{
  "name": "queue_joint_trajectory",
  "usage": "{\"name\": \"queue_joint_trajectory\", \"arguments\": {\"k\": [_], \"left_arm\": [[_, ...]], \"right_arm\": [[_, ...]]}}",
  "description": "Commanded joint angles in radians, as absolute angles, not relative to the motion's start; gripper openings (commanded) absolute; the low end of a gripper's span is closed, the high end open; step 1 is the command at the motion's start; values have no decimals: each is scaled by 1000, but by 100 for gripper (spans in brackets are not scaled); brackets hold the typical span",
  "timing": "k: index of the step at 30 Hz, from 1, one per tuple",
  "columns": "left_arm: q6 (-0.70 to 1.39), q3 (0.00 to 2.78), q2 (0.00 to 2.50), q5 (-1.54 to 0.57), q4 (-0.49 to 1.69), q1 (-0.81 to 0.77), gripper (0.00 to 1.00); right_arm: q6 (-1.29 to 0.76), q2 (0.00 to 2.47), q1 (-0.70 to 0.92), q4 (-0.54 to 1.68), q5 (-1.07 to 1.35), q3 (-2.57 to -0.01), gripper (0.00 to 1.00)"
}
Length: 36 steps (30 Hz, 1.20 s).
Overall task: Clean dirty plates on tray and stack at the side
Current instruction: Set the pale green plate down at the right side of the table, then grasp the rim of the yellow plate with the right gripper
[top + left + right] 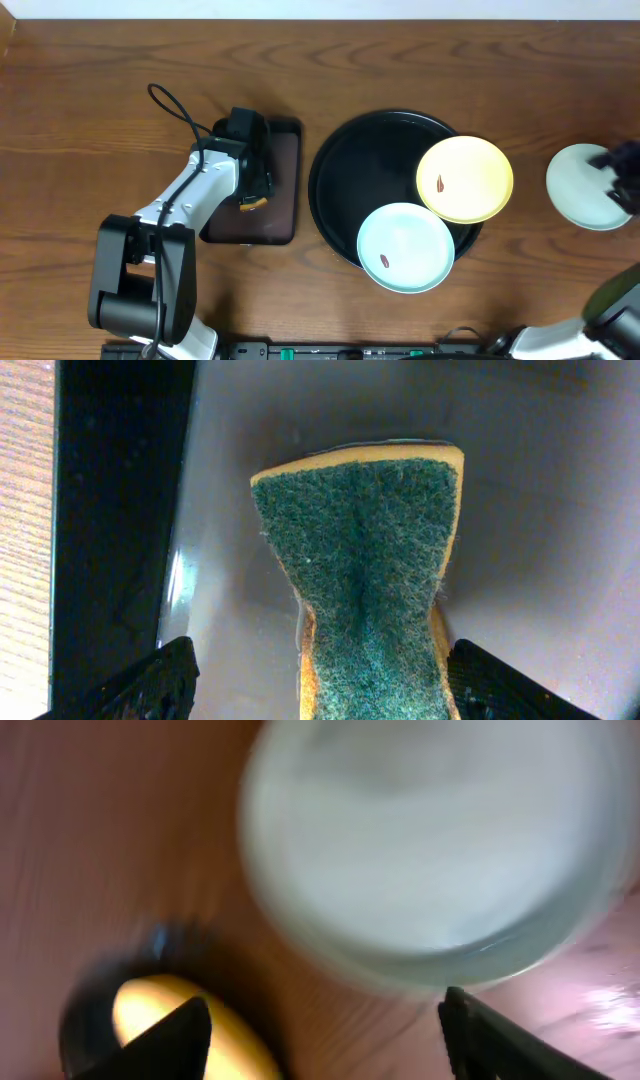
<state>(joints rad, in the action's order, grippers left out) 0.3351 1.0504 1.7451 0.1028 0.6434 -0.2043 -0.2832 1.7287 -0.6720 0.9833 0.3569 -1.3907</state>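
Observation:
The black round tray (340,185) lies mid-table. A yellow plate (465,179) with a brown smear rests on its right rim. A mint plate (405,248) with a smear sits at its front edge. A second mint plate (583,188) lies on the table to the right, off the tray. My right gripper (618,172) hovers open over that plate's right edge; in the blurred right wrist view the plate (430,850) lies ahead of the open fingers (320,1030). My left gripper (250,185) is open around a green-and-yellow sponge (365,550), its right finger near the sponge's edge (320,685).
A dark-brown rectangular tray (282,160) lies left of the black tray and holds the sponge (252,204); its glossy floor shows in the left wrist view (550,510). A narrow yellow object also shows in the right wrist view (170,1020). The table is brown wood.

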Motion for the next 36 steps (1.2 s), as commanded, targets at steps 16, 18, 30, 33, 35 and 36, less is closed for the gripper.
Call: {"name": "queue_joint_trajectory", "arguments": {"k": [16, 18, 30, 33, 35, 36], "left_arm": [[322, 1053, 1744, 100, 645, -200, 81], [322, 1053, 1744, 100, 645, -200, 81], [322, 1053, 1744, 100, 645, -200, 81], [322, 1053, 1744, 100, 645, -200, 81], [322, 1053, 1744, 100, 645, -200, 81], [322, 1053, 1744, 100, 645, -200, 81]], "right_arm": [[-86, 1678, -186, 857, 45, -1267, 79], [-41, 1678, -201, 810, 129, -1232, 75], [143, 1678, -412, 631, 540, -1047, 63], [144, 1682, -474, 600, 641, -1029, 66], [144, 1690, -484, 593, 646, -1019, 66], [144, 1695, -484, 593, 647, -1016, 65]]}}
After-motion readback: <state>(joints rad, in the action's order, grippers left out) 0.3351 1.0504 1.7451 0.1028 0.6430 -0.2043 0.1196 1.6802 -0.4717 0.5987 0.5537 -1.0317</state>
